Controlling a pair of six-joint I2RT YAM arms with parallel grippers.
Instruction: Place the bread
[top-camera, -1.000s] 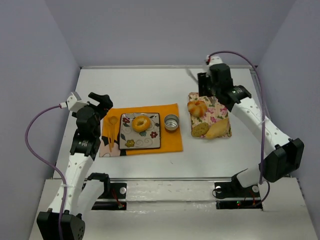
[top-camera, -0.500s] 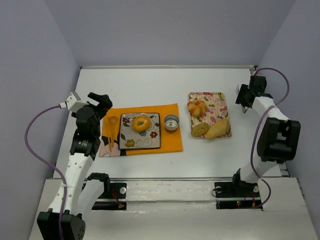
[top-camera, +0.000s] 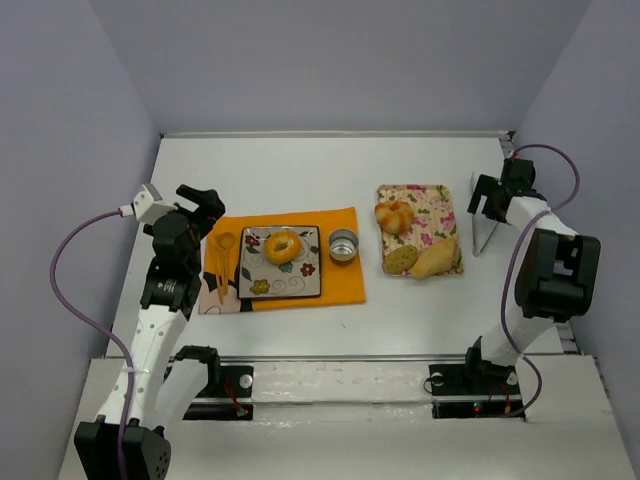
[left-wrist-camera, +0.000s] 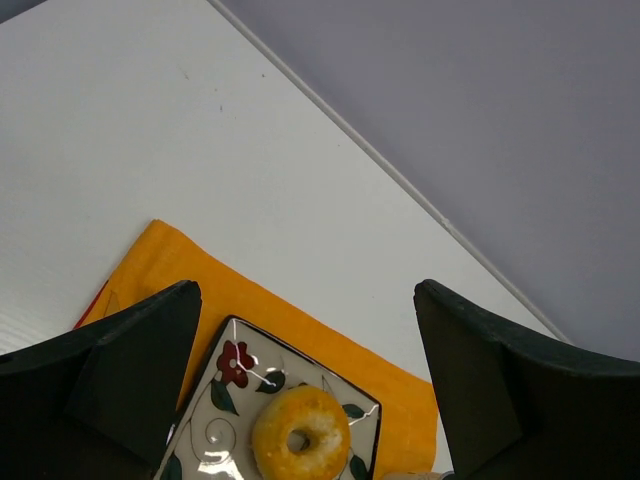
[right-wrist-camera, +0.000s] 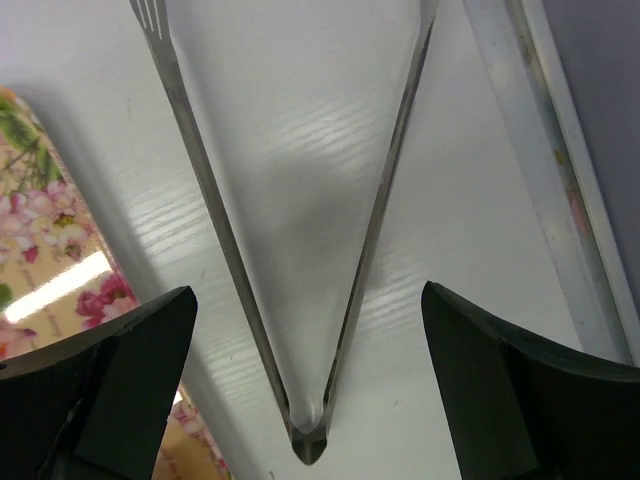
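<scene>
Two spread, empty grippers: left gripper (top-camera: 205, 206) at nine o'clock of the bread (top-camera: 271, 247), right gripper (right-wrist-camera: 307, 292) above the tongs (right-wrist-camera: 308, 440).

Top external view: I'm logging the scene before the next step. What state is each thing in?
Bread: lying flat on the floral plate.
Metal cup: upright on the orange cloth.
Tongs: spread open, flat on the table.
Left claw: open, empty.
Right claw: open over the tongs, empty.
</scene>
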